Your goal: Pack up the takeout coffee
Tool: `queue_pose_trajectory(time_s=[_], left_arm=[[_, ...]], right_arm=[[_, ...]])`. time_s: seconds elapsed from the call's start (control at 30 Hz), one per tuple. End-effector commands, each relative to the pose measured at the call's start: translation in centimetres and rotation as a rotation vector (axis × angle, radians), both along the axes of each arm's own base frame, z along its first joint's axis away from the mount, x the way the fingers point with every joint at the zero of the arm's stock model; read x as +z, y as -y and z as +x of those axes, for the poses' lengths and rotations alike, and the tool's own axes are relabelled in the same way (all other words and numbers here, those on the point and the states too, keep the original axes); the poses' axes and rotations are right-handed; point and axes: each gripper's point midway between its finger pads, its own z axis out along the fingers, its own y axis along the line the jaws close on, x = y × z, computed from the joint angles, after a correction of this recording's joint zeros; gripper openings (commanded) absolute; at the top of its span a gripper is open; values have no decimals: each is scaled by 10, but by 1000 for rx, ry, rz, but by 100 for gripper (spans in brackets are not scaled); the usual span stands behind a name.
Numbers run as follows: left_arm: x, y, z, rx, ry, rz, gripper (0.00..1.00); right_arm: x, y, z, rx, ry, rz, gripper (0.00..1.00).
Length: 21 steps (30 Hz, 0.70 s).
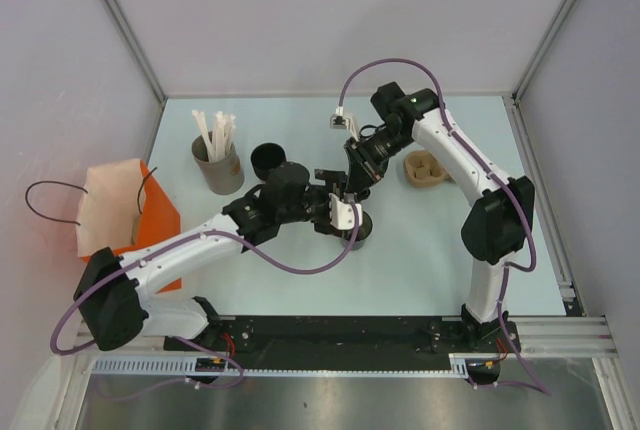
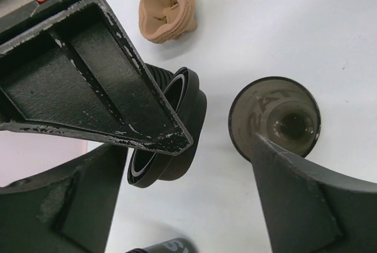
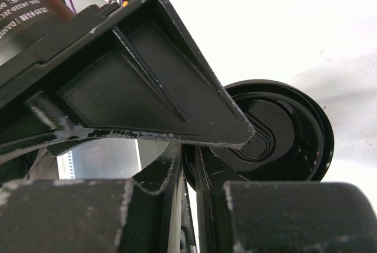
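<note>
The takeout coffee's black cup (image 2: pixel 275 120) stands upright on the table with its top open; in the top view the cup (image 1: pixel 360 229) sits mid-table. Its round black lid (image 3: pixel 277 129) hangs tilted just behind the cup (image 2: pixel 171 147), pinched at the rim by my right gripper (image 3: pixel 197 153), which is shut on it. My left gripper (image 2: pixel 194 170) is open wide high over the table. Its right finger (image 2: pixel 306 200) overlaps the cup's near rim, and the cup is not between the fingers. From above, the left gripper (image 1: pixel 345 214) meets the right gripper (image 1: pixel 352 185) beside the cup.
A grey cup of white straws (image 1: pixel 218 165) and a lidless black cup (image 1: pixel 268 160) stand at the back left. A brown pulp cup carrier (image 1: pixel 425 168) lies to the right of the grippers. An orange and tan paper bag (image 1: pixel 125 212) sits at the table's left edge.
</note>
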Motion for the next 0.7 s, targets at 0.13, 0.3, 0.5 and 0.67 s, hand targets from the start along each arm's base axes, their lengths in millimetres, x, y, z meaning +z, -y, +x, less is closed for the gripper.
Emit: queue_pose_trajectory(time_s=[0.13, 0.3, 0.5, 0.67], left_arm=[[15, 9, 5, 22, 56, -28, 71], [15, 12, 5, 33, 60, -21, 62], [11, 11, 7, 55, 59, -9, 35], [10, 10, 5, 61, 55, -8, 29]], right_arm=[[24, 3, -17, 34, 26, 52, 13], [26, 4, -20, 41, 30, 55, 13], [27, 5, -19, 39, 36, 55, 13], [35, 10, -12, 31, 66, 68, 36]])
